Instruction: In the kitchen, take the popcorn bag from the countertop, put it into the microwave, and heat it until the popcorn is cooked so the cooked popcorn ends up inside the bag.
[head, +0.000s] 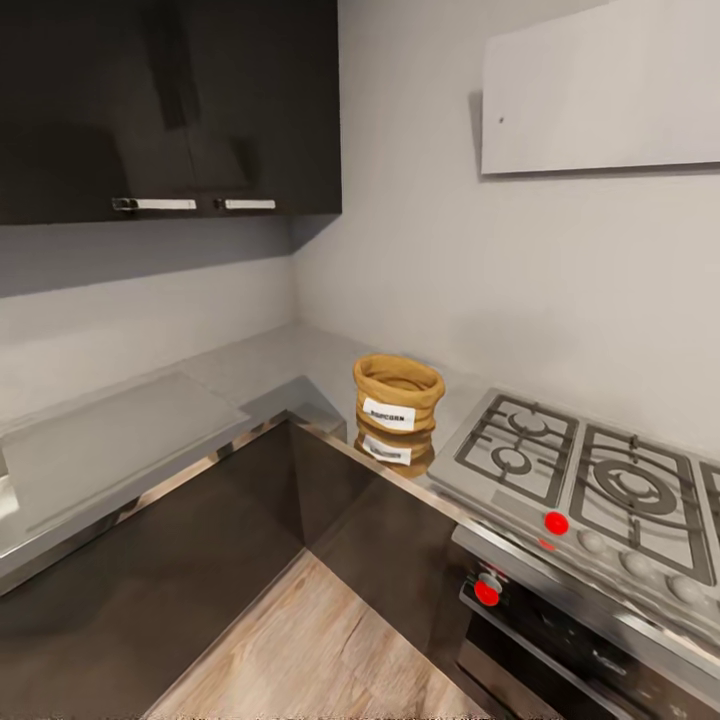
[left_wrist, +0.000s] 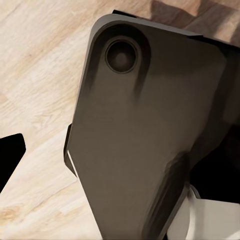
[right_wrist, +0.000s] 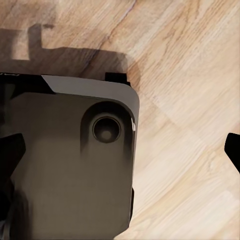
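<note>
1. The popcorn bag (head: 397, 401) stands upright on the countertop (head: 250, 375), just beside the near-left edge of the gas hob (head: 585, 480), close to the counter's front edge at the inner corner; its white label faces the room, and its mirror image shows in the shiny steel beneath it.
2. The bag's rolled rim is open at the top; from here I cannot tell what, if anything, lies inside.
3. No arm reaches toward the bag; both wrist cameras look down at the wood floor (right_wrist: 190, 75) and at a dark rounded part of the robot's base (left_wrist: 145, 130).
4. Dark finger edges show at the margins of each wrist view, but whether either claw is spread or pressed together I cannot tell.
5. The step in hand seems to be the approach; done well, the robot would draw up square to the hob's left side, raise one arm over the counter edge, and close on the bag's body below the rolled rim, keeping it upright.
6. A black wall cabinet (head: 170, 110) hangs well above and left of the hob.
</note>
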